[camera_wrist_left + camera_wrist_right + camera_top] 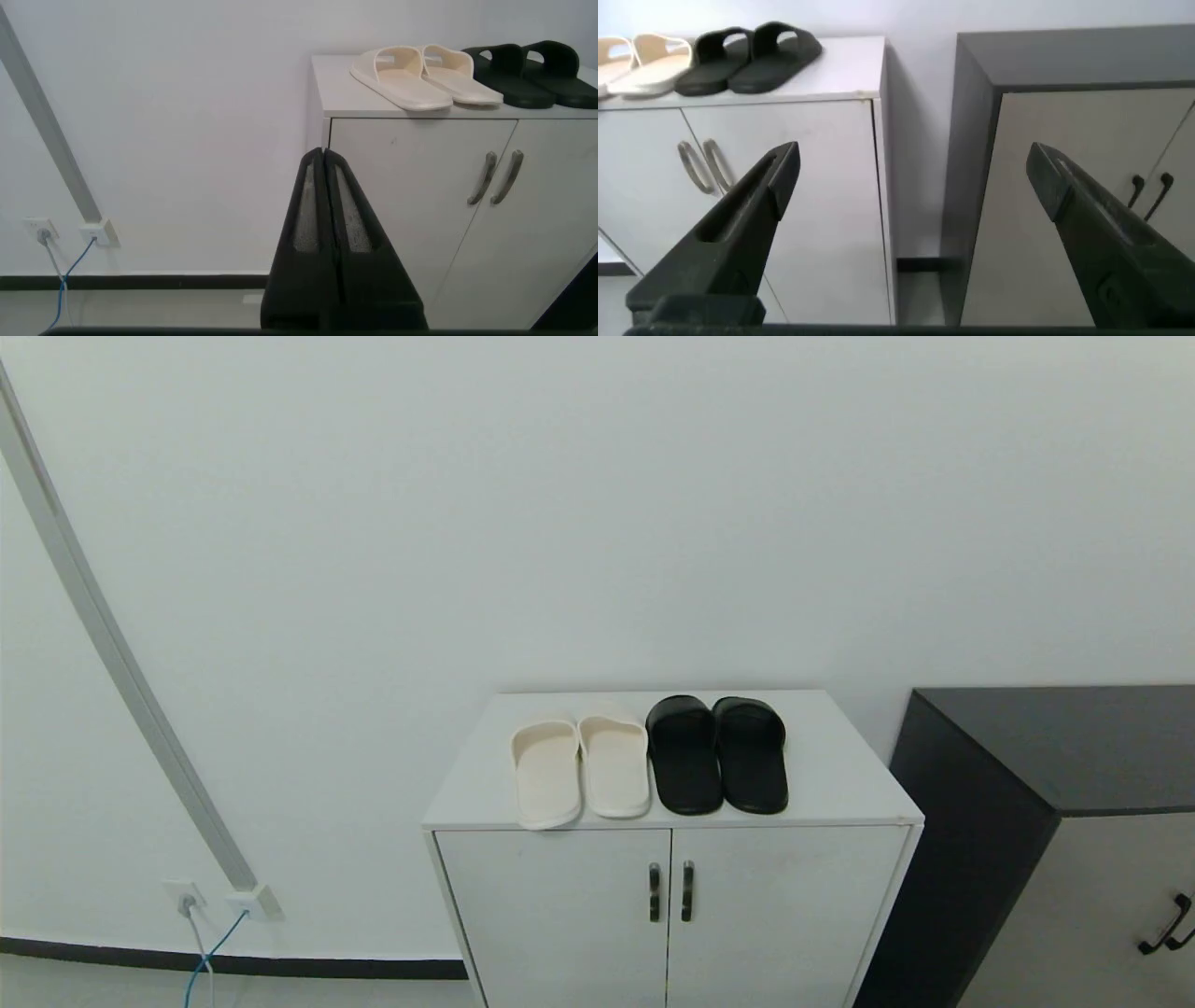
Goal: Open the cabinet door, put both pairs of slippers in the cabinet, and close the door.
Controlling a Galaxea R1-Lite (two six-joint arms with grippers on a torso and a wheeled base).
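With our left gripper (324, 157) pinched flat and right gripper (913, 154) wide, we risk hooking both slim dark handles (687, 890) or jolting the overhanging cream foam slippers (579, 770) off the white two-door cabinet (551, 919).

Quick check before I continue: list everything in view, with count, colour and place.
white cabinet: one, white, against the wall, doors shut
door handles: two, grey, where the doors meet
cream slippers: one pair, cream, cabinet top, left
black slippers: one pair, black, cabinet top, right of the cream pair
dark cabinet: one, black, right of the white cabinet
wall sockets: two, white, low on the wall at left
left gripper: one, black, shut, before the white cabinet
right gripper: one, black, open, before the gap between cabinets
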